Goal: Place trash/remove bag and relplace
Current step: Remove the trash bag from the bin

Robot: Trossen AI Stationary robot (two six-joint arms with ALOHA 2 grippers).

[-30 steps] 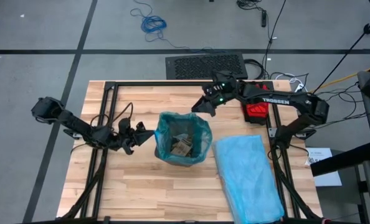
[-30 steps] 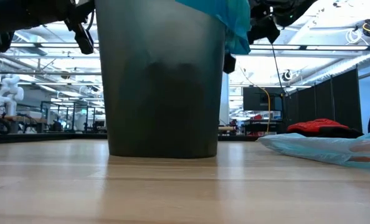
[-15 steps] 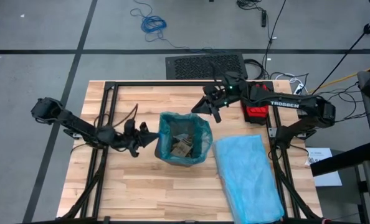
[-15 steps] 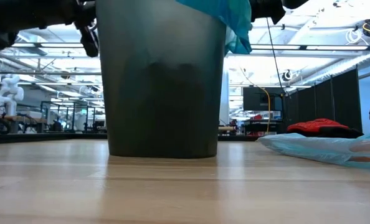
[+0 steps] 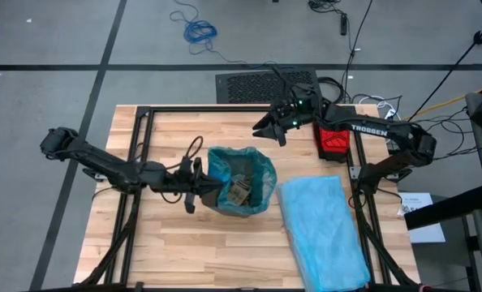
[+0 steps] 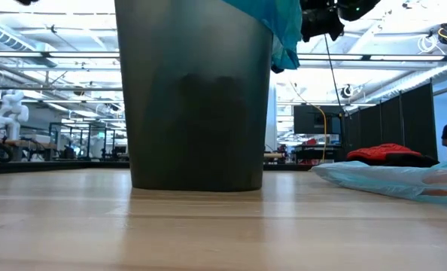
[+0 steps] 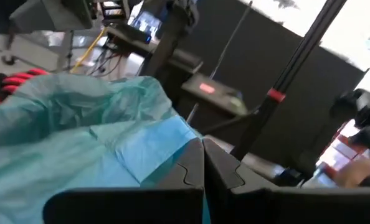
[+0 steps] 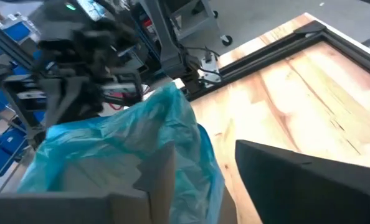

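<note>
Mid-table, a dark bin (image 5: pixel 239 195) stands lined with the bag (image 5: pixel 261 172), teal plastic folded over its rim. Trash (image 5: pixel 238 190) sits inside, brown wads visible from above. The table (image 5: pixel 168 243) looks free of loose wads, so the trash-in step seems done and bag removal is in hand.

Left gripper (image 5: pixel 211 190) is at the bin's left rim, fingers pressed together in its wrist view, tips against the bag's folded edge; whether plastic is actually pinched, can't tell. Right gripper (image 5: pixel 267 129) hangs above the table near the far edge, just beyond the bin's far-right rim, fingers partly open, holding nothing.

A paler blue bag (image 5: pixel 326 235) lies flat along the right edge, toward the near right corner. A red glove (image 5: pixel 335 142) lies by the far right corner.

Next likely: the left opens and draws back from the bin, while the right stays where it is and the bag stays in the bin.
</note>
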